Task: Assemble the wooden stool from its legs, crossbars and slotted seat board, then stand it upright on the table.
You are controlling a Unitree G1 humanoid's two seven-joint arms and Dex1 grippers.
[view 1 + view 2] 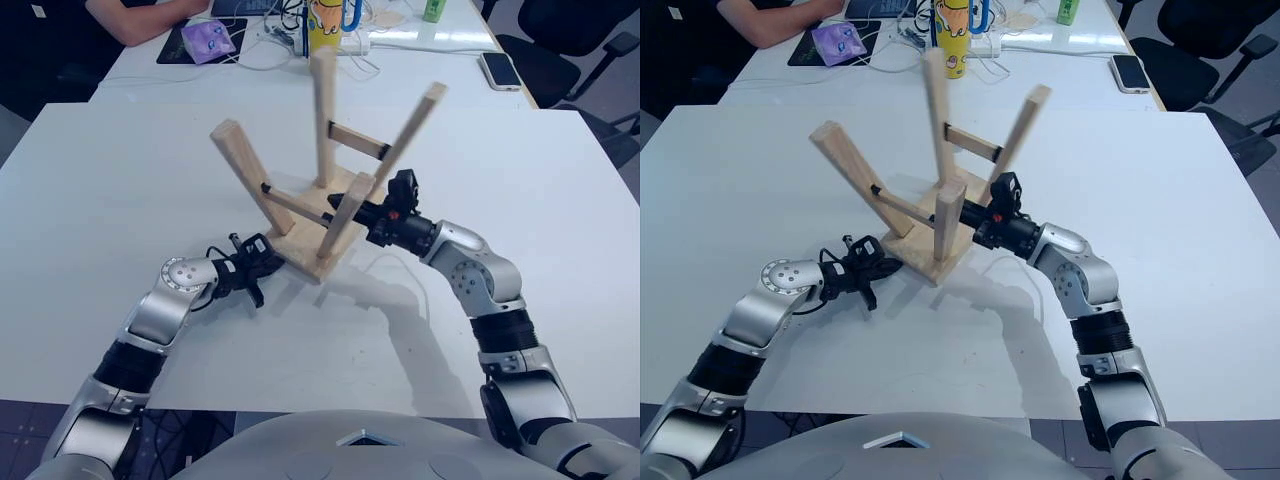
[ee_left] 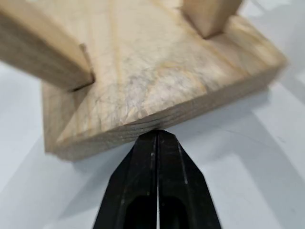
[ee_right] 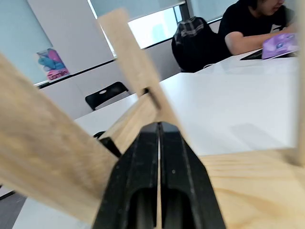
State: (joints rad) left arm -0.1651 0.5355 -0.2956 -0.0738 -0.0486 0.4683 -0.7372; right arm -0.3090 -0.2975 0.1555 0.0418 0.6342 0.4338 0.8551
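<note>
Four legs [image 1: 325,110] pointed up from the seat board [image 2: 157,86], which sat tilted on the table [image 1: 120,180]. My left gripper [image 2: 157,134], shut and empty, butted the board's edge, I judged as a stop; right gripper [image 3: 158,126], likewise closed on nothing, sat among the legs for leverage.

Silver arms [image 1: 160,305], tapered black pincers [image 2: 157,136] [image 3: 158,128]

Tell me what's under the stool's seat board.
Under the seat board, the white table shows, shadowed along the board's near edge. The left hand, its fingers shut, meets that edge. Whatever lies farther beneath is covered by the board itself.
</note>
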